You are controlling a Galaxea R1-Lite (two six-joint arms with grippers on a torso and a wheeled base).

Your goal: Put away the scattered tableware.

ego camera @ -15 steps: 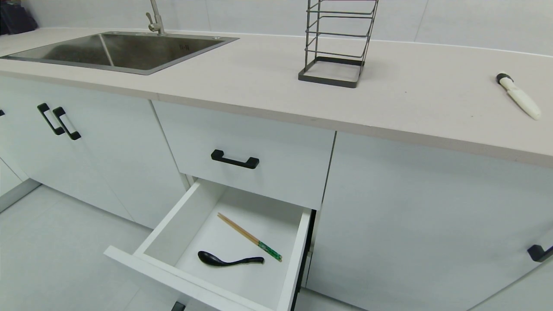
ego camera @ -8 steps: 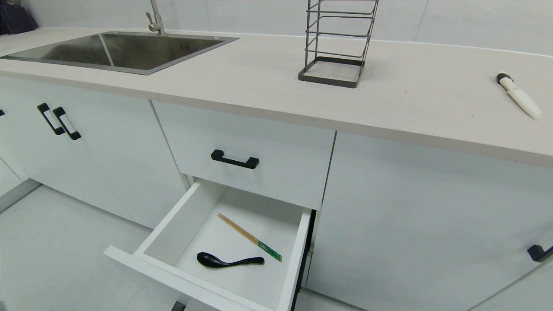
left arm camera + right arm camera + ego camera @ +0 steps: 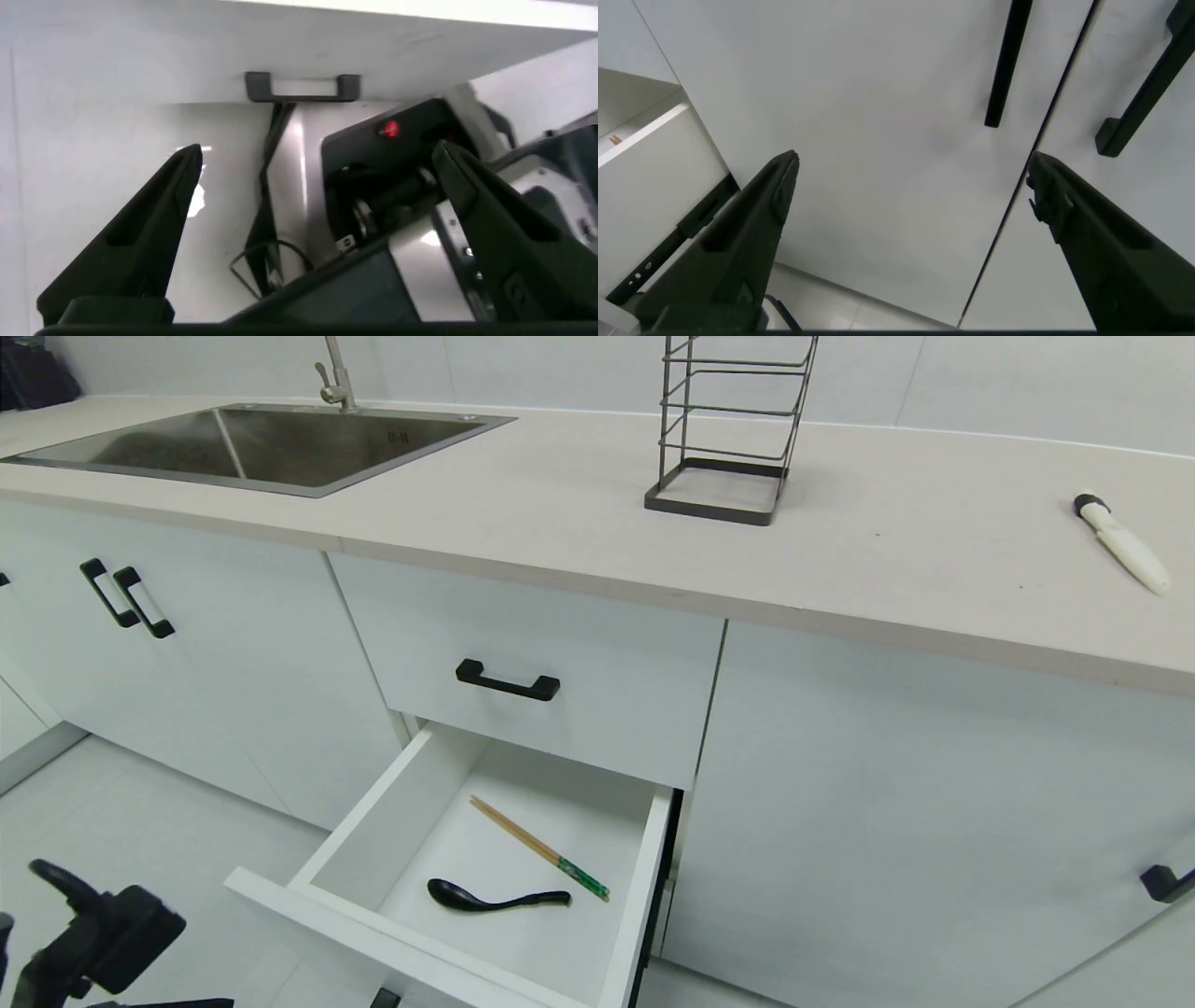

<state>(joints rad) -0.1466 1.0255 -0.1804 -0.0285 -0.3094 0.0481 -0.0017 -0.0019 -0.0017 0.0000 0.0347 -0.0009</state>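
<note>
Where the left end effector [image 3: 318, 154] hangs: low over the floor [image 3: 140, 803], off the front left corner of the open drawer [image 3: 373, 812] and apart from it; fingers spread wide, nothing between them.
Facing it: a white front with a black handle [image 3: 302, 86]; which front, I cannot tell.
Right end effector [image 3: 912, 163]: fingers wide apart, holding nothing, close to white cabinet doors with black bar handles [image 3: 1007, 65].
Tableware stowed: black spoon [image 3: 495, 898] near the drawer's front edge; chopsticks [image 3: 540, 847] just behind it, slanting toward the right wall, not touching it.
Tableware out: knife [image 3: 1120, 543] near the counter's [image 3: 560, 523] right end, well apart from the rest.
Edges: the drawer juts out under the closed drawer [image 3: 523, 653]; the counter's front edge overhangs both.
Open room: floor left of the drawer; counter surface between wire rack [image 3: 728, 429] and knife.
In the way: rack upright at the counter's middle back; sink [image 3: 252, 443] with faucet [image 3: 336, 373] at the back left corner.
</note>
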